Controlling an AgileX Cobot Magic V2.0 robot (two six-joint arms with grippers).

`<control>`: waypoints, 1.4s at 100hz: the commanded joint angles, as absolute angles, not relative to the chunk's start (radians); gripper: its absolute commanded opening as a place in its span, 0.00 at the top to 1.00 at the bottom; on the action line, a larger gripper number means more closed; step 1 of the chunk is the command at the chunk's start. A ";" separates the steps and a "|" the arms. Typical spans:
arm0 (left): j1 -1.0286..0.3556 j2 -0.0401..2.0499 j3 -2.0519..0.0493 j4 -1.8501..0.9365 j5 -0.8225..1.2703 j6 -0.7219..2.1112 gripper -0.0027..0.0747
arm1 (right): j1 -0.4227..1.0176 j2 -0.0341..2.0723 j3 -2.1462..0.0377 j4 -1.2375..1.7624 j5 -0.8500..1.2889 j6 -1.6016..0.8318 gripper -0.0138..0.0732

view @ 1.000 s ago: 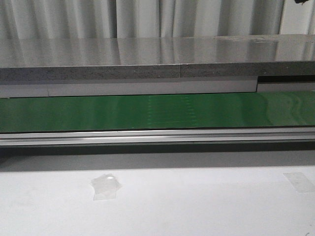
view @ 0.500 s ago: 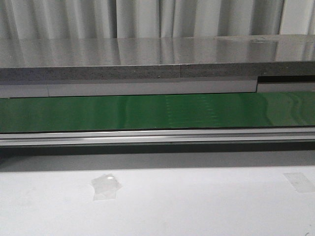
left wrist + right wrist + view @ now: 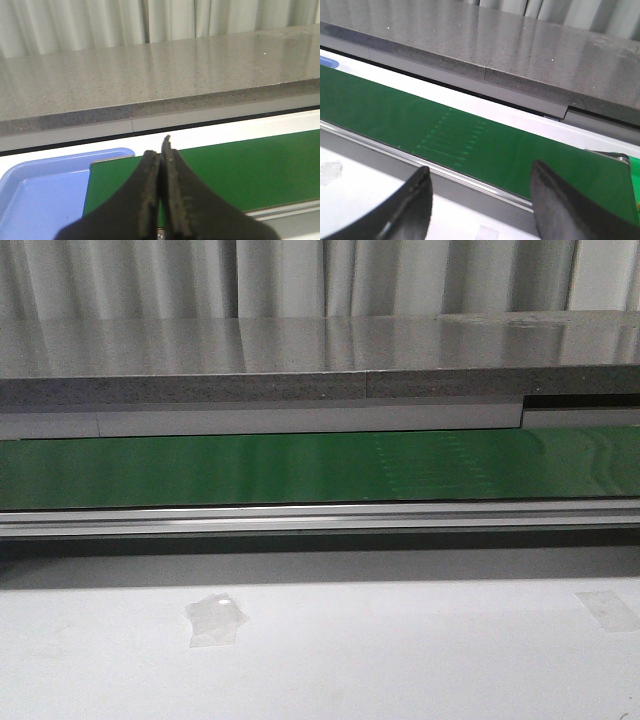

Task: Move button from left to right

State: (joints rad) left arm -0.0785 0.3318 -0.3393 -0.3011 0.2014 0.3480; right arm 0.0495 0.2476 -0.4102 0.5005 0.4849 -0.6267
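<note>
Left claw [image 3: 163,200] closed; right claw [image 3: 480,200] spread above belt [image 3: 485,150] edge

It looks like a factory test cell: a green conveyor belt [image 3: 300,468] in aluminium rail [image 3: 320,518], grey stone shelf [image 3: 300,345], white table [image 3: 400,660].

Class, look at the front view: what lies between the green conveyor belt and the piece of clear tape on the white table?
In the front view, a silver metal rail edges the green conveyor belt; below it is a dark gap, then bare white table down to the clear tape.
</note>
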 commanded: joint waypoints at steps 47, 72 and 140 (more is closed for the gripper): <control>-0.086 0.338 -0.368 -0.317 0.120 0.341 0.99 | 0.050 0.255 -0.434 0.525 0.428 -0.625 0.92; -0.086 0.338 -0.368 -0.317 0.120 0.341 0.99 | 0.050 0.255 -0.434 0.525 0.428 -0.625 0.92; -0.086 0.338 -0.368 -0.317 0.120 0.341 0.99 | 0.050 0.255 -0.434 0.526 0.427 -0.625 0.92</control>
